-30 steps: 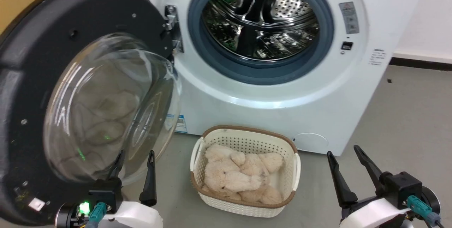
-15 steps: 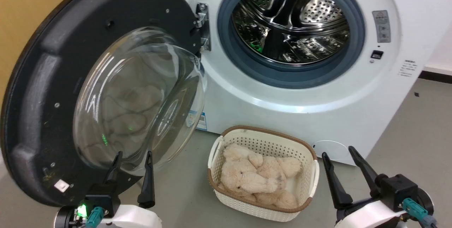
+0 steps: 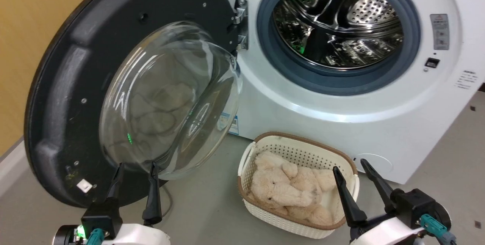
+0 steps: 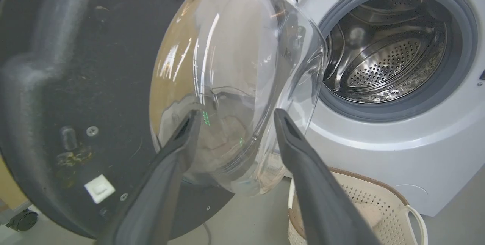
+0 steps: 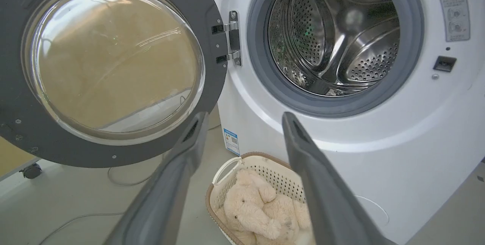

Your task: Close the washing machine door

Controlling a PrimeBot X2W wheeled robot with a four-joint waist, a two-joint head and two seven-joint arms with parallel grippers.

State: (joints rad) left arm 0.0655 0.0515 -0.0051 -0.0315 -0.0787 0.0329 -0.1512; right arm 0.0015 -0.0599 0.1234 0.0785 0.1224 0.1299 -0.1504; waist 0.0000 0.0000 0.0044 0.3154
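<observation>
Since a second ago the whole head view has slid rightward, so the camera has turned and the things have not. The washing machine [image 3: 341, 116] stands at the far right with its drum bare, and the washing machine door [image 3: 75, 85] hangs wide open on its hinge at the left, so closing is not begun. The left gripper [image 3: 137, 165] is spread and empty, its tips near the glass bowl's lower edge, contact unclear; the right gripper [image 3: 349, 165], also spread and empty, hovers by the basket [image 3: 265, 140].

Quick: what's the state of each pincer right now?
Left pincer: open, holding nothing.
Right pincer: open, holding nothing.
</observation>
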